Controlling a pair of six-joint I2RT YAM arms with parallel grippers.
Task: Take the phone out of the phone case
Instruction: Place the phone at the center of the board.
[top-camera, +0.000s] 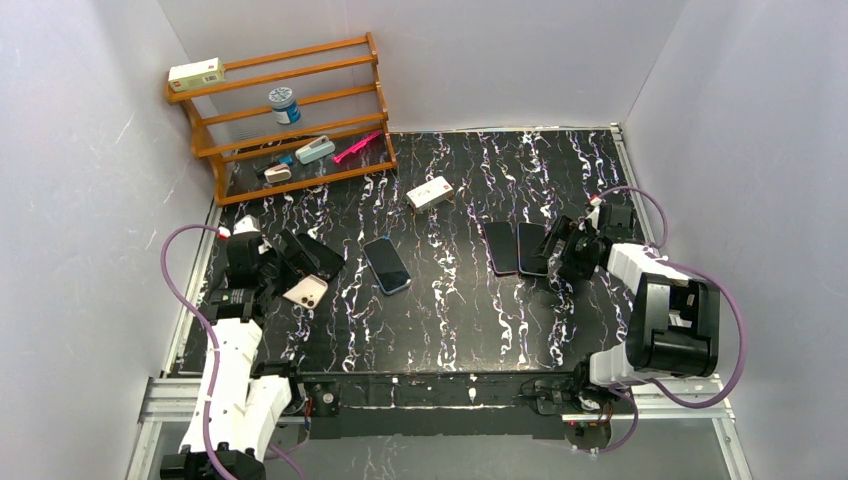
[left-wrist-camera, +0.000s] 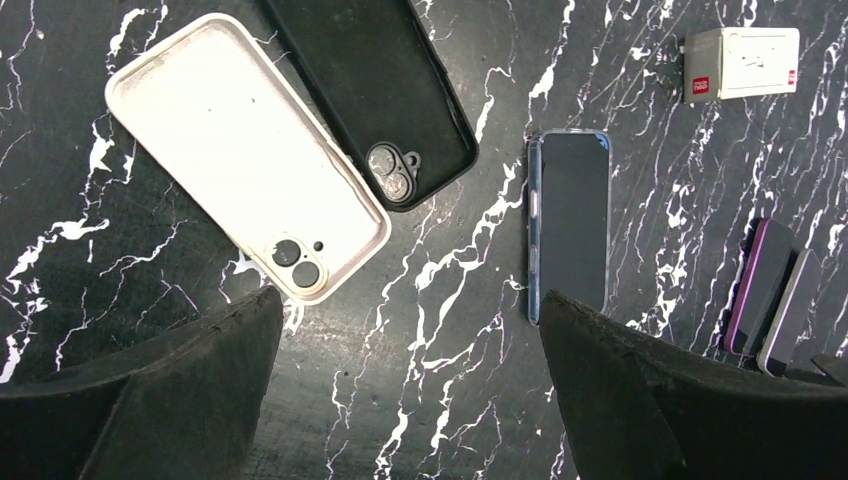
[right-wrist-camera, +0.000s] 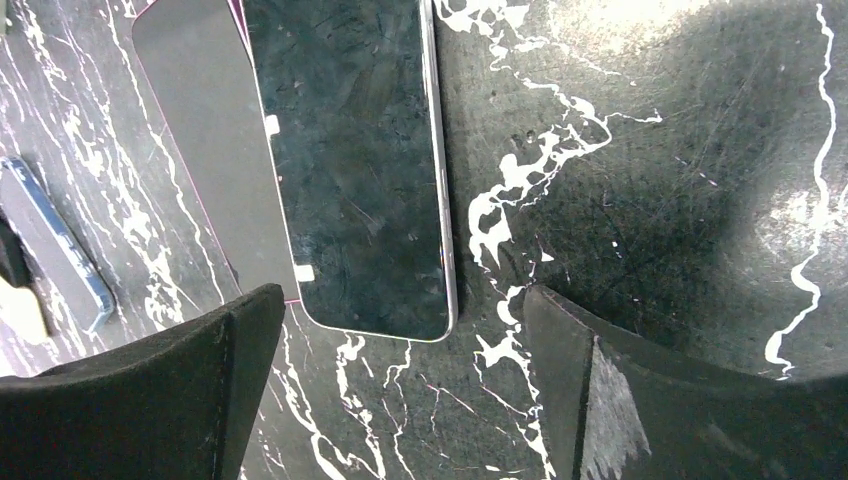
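Note:
A cream phone case (left-wrist-camera: 240, 150), open side up with two camera holes, lies next to a black case (left-wrist-camera: 375, 80), also open side up. My left gripper (left-wrist-camera: 410, 350) is open and empty just near of them; in the top view it (top-camera: 285, 265) sits by both cases (top-camera: 306, 292). A phone in a blue clear case (left-wrist-camera: 568, 225) lies screen up at mid-table (top-camera: 386, 265). My right gripper (right-wrist-camera: 400, 370) is open and empty, just near of a silver-edged phone (right-wrist-camera: 350, 170) that lies beside a phone in a purple-edged case (right-wrist-camera: 215, 150).
A small white box (top-camera: 430, 191) lies behind the blue phone. A wooden shelf (top-camera: 285, 110) with small items stands at the back left. Grey walls close in both sides.

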